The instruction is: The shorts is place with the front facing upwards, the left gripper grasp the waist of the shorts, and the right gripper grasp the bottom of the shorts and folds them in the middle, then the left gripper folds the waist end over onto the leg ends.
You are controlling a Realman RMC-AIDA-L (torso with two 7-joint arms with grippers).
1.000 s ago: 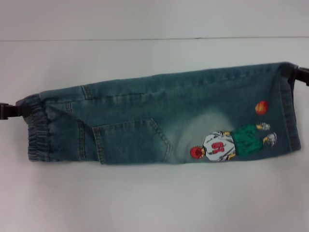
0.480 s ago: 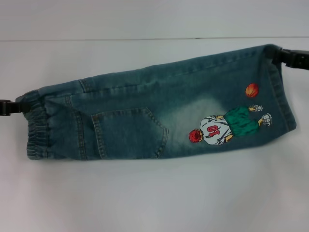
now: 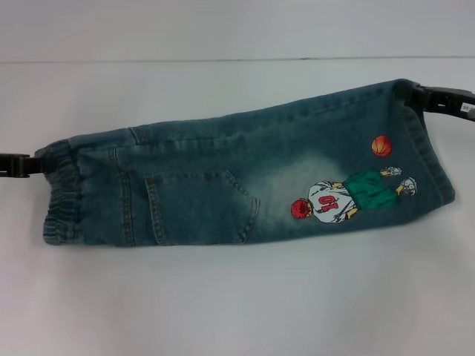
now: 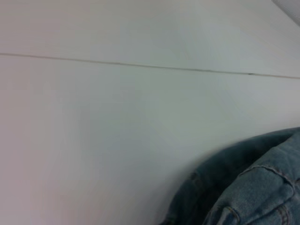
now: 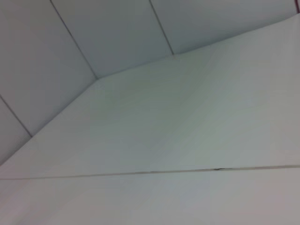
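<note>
Both hands pinch the shorts (image 3: 245, 178) stretched over the table (image 3: 223, 304), left hand (image 3: 22, 165) at the waist, right hand (image 3: 438, 96) at the bottom hem, where a shallow corner grip may slip.

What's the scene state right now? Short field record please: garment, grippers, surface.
garment: faded blue-green denim shorts, folded lengthwise, stretched out across the table
waist end: gathered elastic waistband toward the robot's left
leg end: stitched hems toward the right, beside the embroidered basketball player
left gripper: black claw at the waistband's far corner
right gripper: black claw at the hem's far corner
surface: white table
</note>
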